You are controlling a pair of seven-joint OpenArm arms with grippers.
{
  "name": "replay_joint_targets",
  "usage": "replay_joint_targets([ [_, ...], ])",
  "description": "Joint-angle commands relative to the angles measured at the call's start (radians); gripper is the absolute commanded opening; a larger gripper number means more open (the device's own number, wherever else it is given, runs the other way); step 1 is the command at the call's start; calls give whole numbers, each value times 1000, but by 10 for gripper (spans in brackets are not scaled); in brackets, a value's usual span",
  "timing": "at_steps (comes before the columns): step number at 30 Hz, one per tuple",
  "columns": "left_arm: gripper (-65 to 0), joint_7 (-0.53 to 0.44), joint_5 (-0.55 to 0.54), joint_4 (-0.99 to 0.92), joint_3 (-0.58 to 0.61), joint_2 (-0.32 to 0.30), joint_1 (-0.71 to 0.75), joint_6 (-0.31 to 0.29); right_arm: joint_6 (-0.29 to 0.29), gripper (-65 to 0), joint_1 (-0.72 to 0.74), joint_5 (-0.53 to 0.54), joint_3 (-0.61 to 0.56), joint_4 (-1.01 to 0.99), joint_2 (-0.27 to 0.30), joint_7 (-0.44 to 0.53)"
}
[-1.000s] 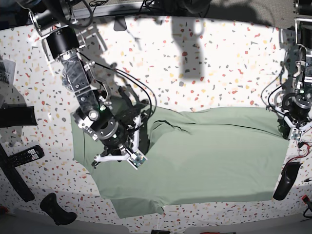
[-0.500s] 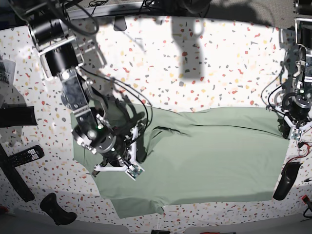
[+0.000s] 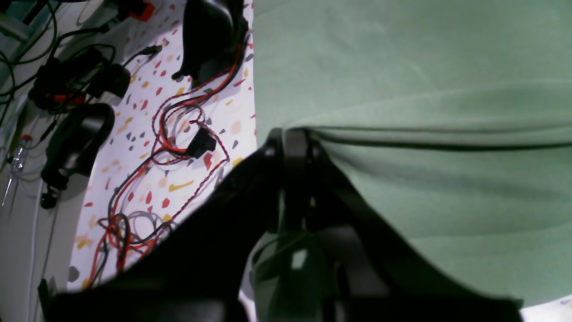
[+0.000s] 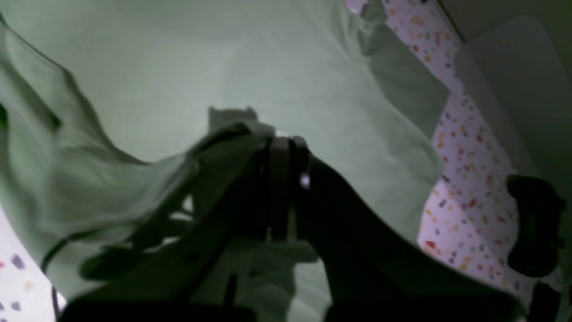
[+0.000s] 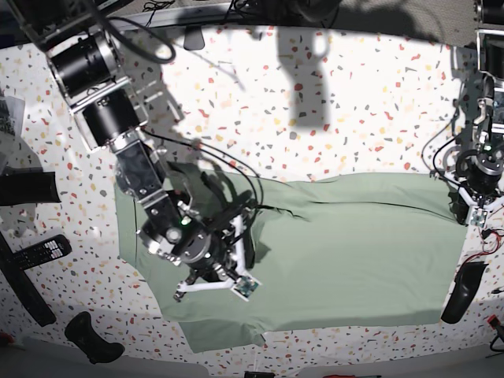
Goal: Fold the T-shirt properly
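The pale green T-shirt lies spread across the front half of the speckled table. In the base view my right gripper is over the shirt's left part, shut on a raised fold of the cloth. The right wrist view shows that gripper with its jaws together and T-shirt cloth bunched at the tips. My left gripper is at the shirt's right edge. In the left wrist view it is shut on a fold of the T-shirt edge.
A remote control and a black controller lie at the table's left front. A black object and red and black cables sit just beyond the shirt's right edge, near the left arm.
My right arm has carried its fold of cloth toward the front edge and slightly rightward, and the crease in the shirt has shifted right. The left arm has stayed put.
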Motion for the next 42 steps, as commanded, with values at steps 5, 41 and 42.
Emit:
replay_joint_targets([
  [5,-650,-24,-5,14,-10,-19,-21,12,-4,-650,34,-1,7,16,-34,23],
  [41,-650,-23,-5,14,-10,-19,-21,12,-55,-650,92,0,8,14,-38,-45],
  [42,-650,-23,-5,14,-10,-19,-21,12,-66,-650,92,0,10,14,-38,-45],
])
